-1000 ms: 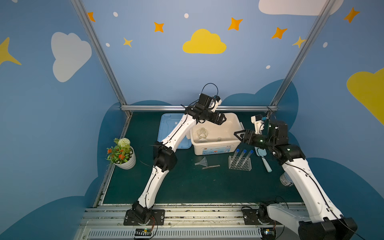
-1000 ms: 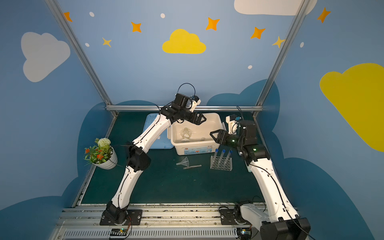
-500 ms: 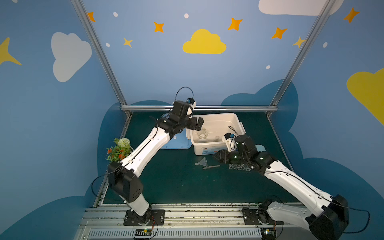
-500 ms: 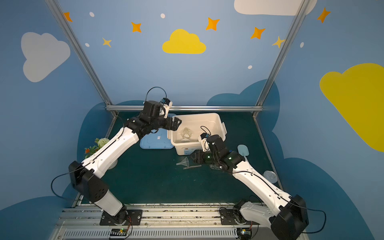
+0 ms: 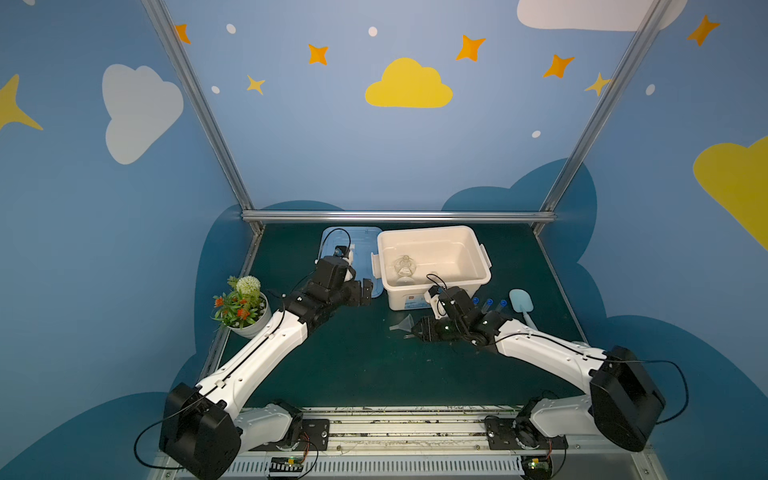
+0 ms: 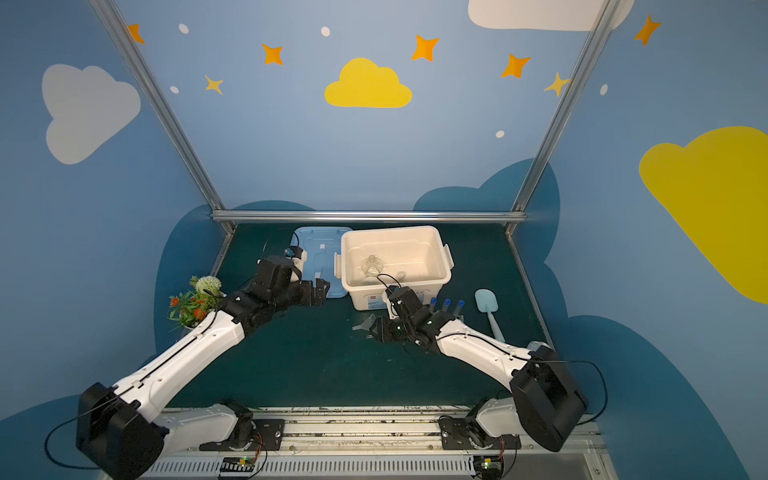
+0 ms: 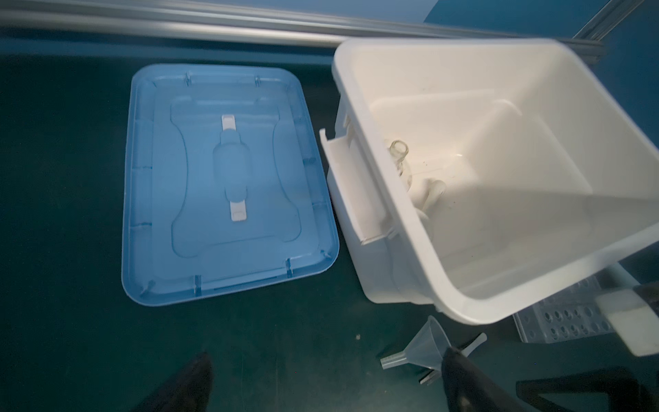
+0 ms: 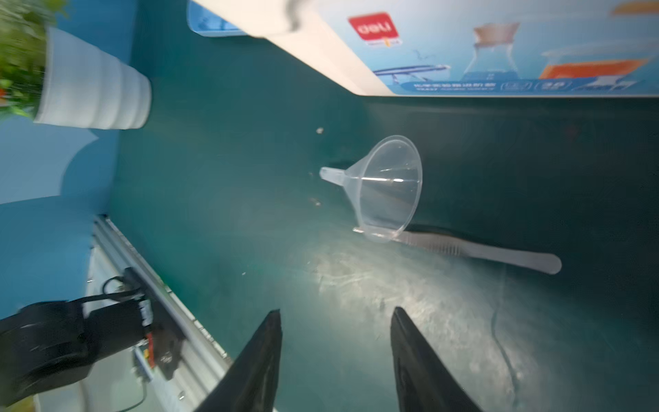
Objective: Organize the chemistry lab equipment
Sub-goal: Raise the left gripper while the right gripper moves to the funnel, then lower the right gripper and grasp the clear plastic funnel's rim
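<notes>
Clear funnel (image 8: 387, 189) lying on green mat (image 8: 231, 160), right hand (image 8: 335, 309) spread near it, left hand (image 7: 327, 354) spread

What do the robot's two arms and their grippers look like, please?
The left arm and right arm have white shells, bulky black joints and thin black cables looping outside. The left gripper and right gripper are black, with tapered, pointed fingers.

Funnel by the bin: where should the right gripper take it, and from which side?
Probably the rim of the funnel: it lies on its side, mouth open toward the right gripper, spout pointing away. Come in from the mouth side, one finger inside the upper wall, one outside, clear of the thin rod lying against its rim.
</notes>
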